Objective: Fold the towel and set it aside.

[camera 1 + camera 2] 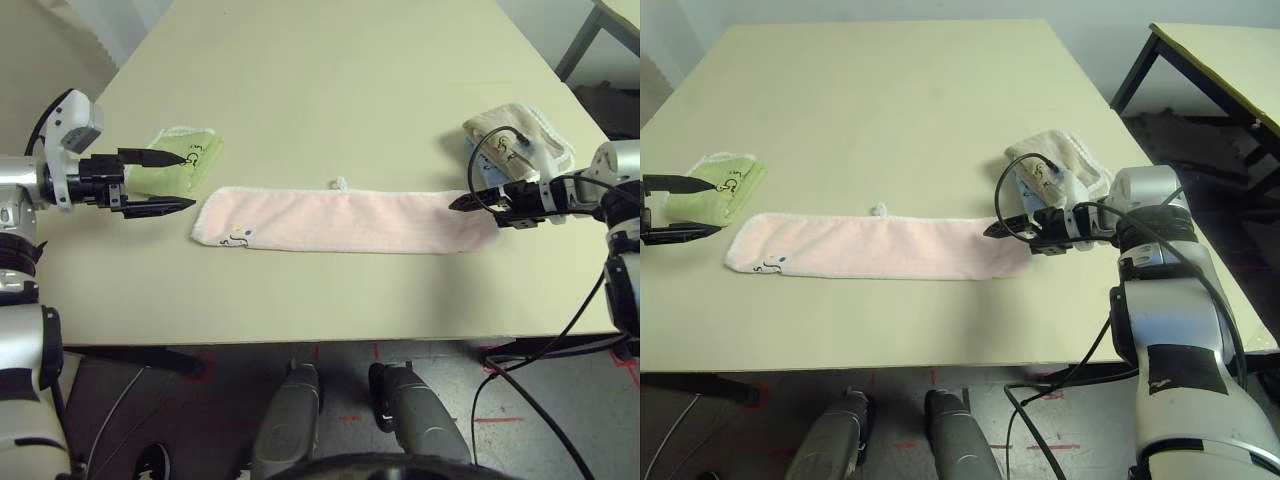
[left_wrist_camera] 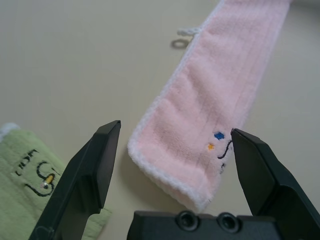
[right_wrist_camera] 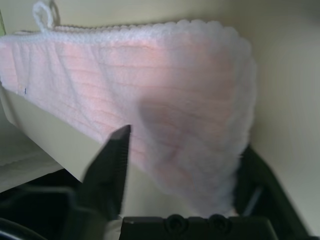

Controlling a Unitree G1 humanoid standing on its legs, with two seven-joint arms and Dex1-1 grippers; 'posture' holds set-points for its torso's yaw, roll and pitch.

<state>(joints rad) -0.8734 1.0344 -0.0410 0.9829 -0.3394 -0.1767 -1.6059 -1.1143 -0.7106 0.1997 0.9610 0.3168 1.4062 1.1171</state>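
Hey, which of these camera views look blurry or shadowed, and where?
Right wrist view: the towel end is soft and out of focus, with a dark shadow patch on it, and the right gripper is blurred. Left wrist view: the towel's far end blurs. Left eye view: even light, faint shadows under the arms.

pink ribbed towel (image 1: 340, 220): I see it mid-table (image 1: 330, 90), lying crosswise
green folded towel (image 1: 185, 160): behind its left end
beige folded towel (image 1: 520, 135): behind its right end

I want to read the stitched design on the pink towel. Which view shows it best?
The left wrist view: the design is close between the open fingers. Both eye views show the whole towel with it tiny; the right wrist view shows the plain far end.
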